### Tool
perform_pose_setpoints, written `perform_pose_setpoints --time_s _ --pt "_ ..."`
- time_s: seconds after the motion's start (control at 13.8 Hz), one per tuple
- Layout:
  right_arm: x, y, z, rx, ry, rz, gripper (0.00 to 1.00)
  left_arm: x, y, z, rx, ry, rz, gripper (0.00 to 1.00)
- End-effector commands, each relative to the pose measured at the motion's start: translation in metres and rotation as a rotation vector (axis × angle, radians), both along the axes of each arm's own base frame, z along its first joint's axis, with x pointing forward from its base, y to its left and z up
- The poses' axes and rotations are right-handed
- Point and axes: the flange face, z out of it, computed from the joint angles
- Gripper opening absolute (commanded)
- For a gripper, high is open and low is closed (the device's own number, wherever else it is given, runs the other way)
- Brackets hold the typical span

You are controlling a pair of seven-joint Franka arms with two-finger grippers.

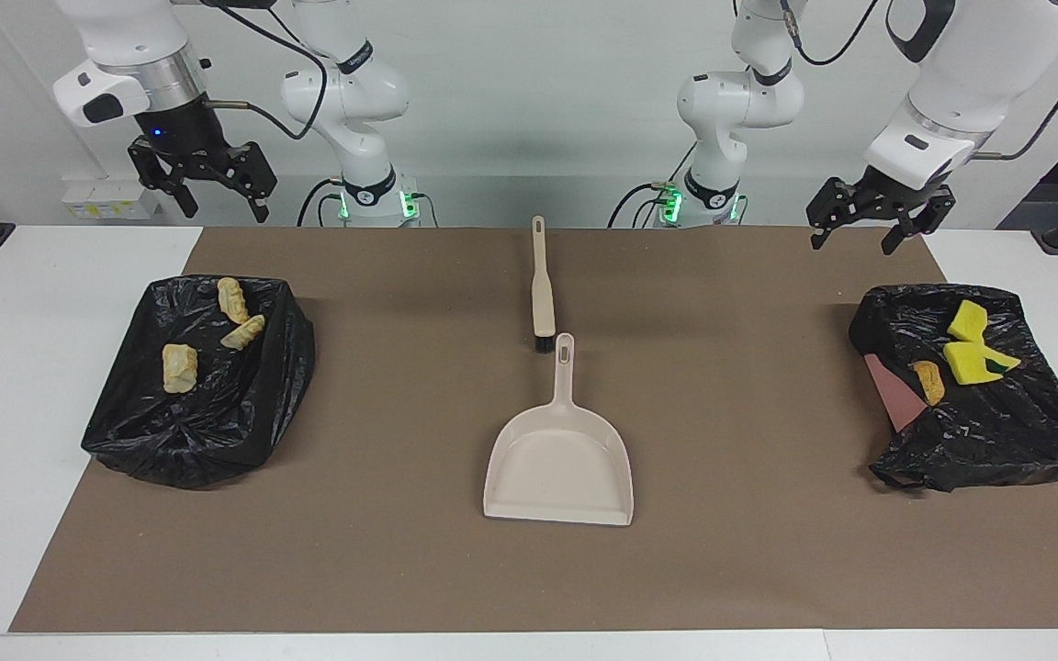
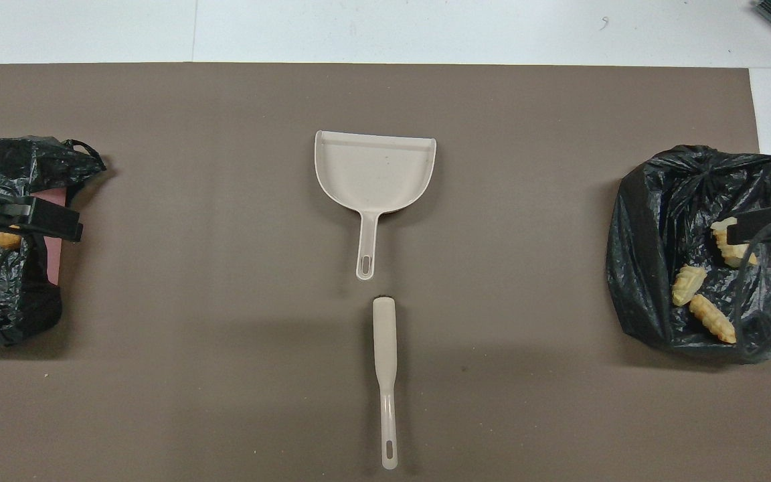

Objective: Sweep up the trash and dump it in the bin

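Observation:
The trash lies in two black-bag-lined bins. Three tan bread-like pieces (image 1: 179,367) lie in the bin (image 1: 125,431) at the right arm's end. Two yellow sponge bits (image 1: 967,321), one with a dark green face (image 1: 979,361), and a tan piece (image 1: 929,381) lie in the bin (image 1: 997,441) at the left arm's end. My right gripper (image 1: 212,197) is open and empty, high over its bin (image 2: 757,227). My left gripper (image 1: 862,234) is open and empty, high over its bin (image 2: 31,217).
A beige dustpan (image 1: 558,464) lies mid-mat with its handle toward the robots. A beige-handled brush (image 1: 542,285) lies in line with it, nearer to the robots, its black bristles by the dustpan's handle. A brown mat (image 1: 768,551) covers the white table.

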Motion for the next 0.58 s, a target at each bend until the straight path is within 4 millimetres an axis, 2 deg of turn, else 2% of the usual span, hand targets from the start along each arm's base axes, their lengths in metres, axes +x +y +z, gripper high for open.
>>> perform_pose_setpoints --time_s 0.0,0.51 --pt "-0.0046 -0.0054 0.0015 -0.001 -0.014 0.009 1.00 -0.0041 0.0008 0.0001 0.004 -0.030 -0.028 1.00" --pt "-0.0046 -0.0062 0.0015 -0.001 -0.014 0.007 1.00 -0.0077 -0.0030 0.0005 0.005 -0.017 -0.040 1.00"
